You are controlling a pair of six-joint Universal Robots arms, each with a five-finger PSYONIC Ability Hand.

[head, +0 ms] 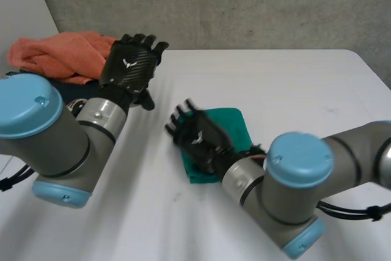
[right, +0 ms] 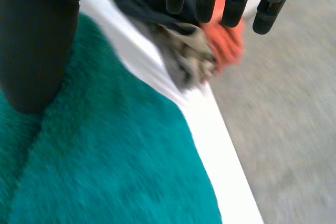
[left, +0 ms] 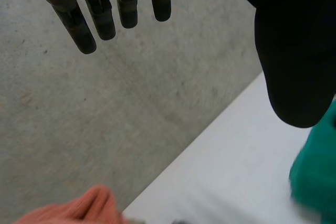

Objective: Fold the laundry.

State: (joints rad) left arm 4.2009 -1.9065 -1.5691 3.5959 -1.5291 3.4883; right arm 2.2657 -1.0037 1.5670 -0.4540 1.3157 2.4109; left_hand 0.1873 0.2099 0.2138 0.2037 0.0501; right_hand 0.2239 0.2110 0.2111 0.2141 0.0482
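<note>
At the far left of the table (head: 293, 90) you have an orange cloth (head: 58, 53) heaped on darker laundry (head: 70, 88). Your left hand (head: 129, 65) hovers beside it, fingers straight and released, holding nothing. Mid-table lies the folded green towel (head: 235, 125). Your right hand (head: 198, 137) is over its left part, fingers straight, grasping nothing.

You have the folded cloth (head: 235, 128) lying on the table (head: 293, 90), near its middle. Your right hand (head: 197, 134) is over that cloth's left part, and its arm comes in from the cloth's near right. Your left hand (head: 129, 64) is left of the cloth and behind it, apart from it. Farther left and behind, past that hand, the heap of laundry (head: 58, 56) lies at the table's corner.
</note>
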